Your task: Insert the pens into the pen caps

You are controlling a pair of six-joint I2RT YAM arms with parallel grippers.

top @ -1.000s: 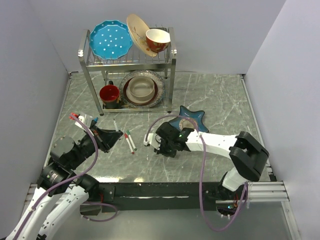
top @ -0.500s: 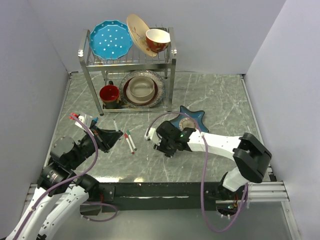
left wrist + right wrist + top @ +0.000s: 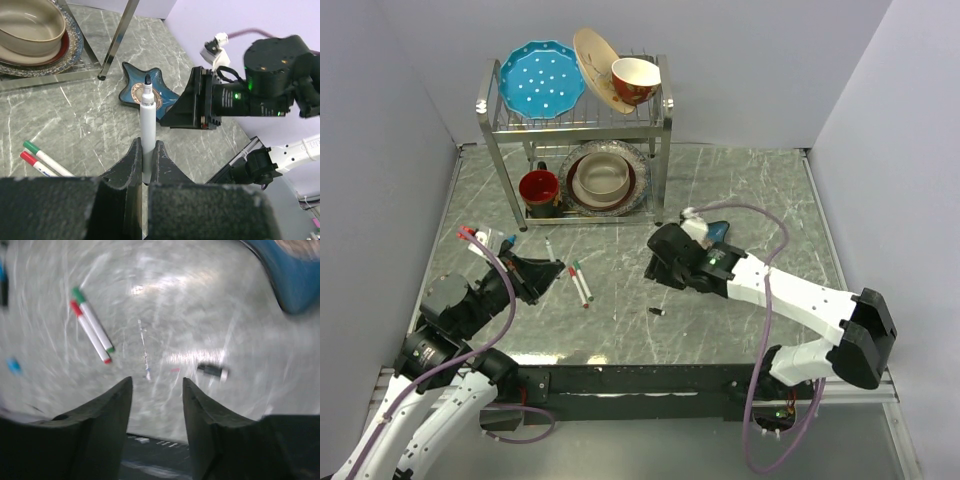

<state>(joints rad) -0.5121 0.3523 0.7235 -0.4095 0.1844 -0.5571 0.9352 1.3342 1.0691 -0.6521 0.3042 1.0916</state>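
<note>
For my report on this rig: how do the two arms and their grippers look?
The left arm and right arm have white shells and black joints. A purple cable loops along each. The left gripper and right gripper are black with wedge-shaped fingers. A green light glows on the right wrist.

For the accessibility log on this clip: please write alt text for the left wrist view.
The left gripper clamps a white pen, its bare dark tip pointing forward. Beyond it on the marble table sit a blue star-shaped dish and the black right arm; a green-ended pen and a red-ended pen lie lower left.
</note>
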